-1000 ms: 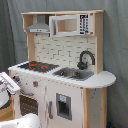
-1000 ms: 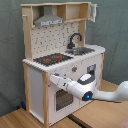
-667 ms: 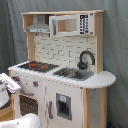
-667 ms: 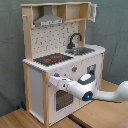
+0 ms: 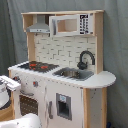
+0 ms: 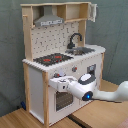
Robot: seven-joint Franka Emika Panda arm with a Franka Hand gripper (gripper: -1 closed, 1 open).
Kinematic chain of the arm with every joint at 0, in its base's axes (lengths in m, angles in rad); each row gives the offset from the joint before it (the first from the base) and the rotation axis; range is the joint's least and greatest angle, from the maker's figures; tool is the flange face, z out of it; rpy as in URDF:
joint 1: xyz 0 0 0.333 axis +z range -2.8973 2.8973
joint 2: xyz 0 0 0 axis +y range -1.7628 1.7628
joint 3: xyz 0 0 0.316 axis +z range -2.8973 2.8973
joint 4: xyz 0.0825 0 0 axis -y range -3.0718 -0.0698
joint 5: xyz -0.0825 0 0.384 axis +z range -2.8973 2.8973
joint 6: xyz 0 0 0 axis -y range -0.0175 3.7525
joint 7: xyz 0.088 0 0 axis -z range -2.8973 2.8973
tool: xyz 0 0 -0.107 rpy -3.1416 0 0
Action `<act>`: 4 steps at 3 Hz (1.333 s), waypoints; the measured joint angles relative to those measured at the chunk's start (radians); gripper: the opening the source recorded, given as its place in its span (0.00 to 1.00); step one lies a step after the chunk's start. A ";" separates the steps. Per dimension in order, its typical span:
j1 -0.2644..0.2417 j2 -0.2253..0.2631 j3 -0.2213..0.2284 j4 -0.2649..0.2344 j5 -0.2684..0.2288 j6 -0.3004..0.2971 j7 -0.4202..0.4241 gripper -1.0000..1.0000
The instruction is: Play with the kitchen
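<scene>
The play kitchen stands upright, filling both exterior views, its front panel facing me. In the second exterior view my gripper sits at the left knob above the oven door, the door handle's long axis level; the hob lies at twelve o'clock. Grip state: I cannot tell. Since a second ago I have barely shifted.

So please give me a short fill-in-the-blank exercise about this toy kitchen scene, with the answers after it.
1. The black tap stands behind the ____.
2. The rings on the hob are coloured ____.
3. The gripper is in front of the kitchen, at the height of the knobs above the ____ door.
4. The grey hood hangs above the ____.

Answers: sink; red; oven; hob
</scene>
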State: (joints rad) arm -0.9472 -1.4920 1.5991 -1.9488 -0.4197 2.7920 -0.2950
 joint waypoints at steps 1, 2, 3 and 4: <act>0.002 0.000 0.000 -0.003 0.000 0.000 -0.101 0.00; 0.002 0.000 0.000 -0.002 0.000 0.021 -0.178 0.00; 0.002 0.000 0.001 -0.001 0.000 0.023 -0.179 1.00; 0.003 0.000 0.001 0.001 0.000 0.053 -0.186 1.00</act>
State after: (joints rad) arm -0.9445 -1.4916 1.5997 -1.9473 -0.4198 2.8453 -0.4809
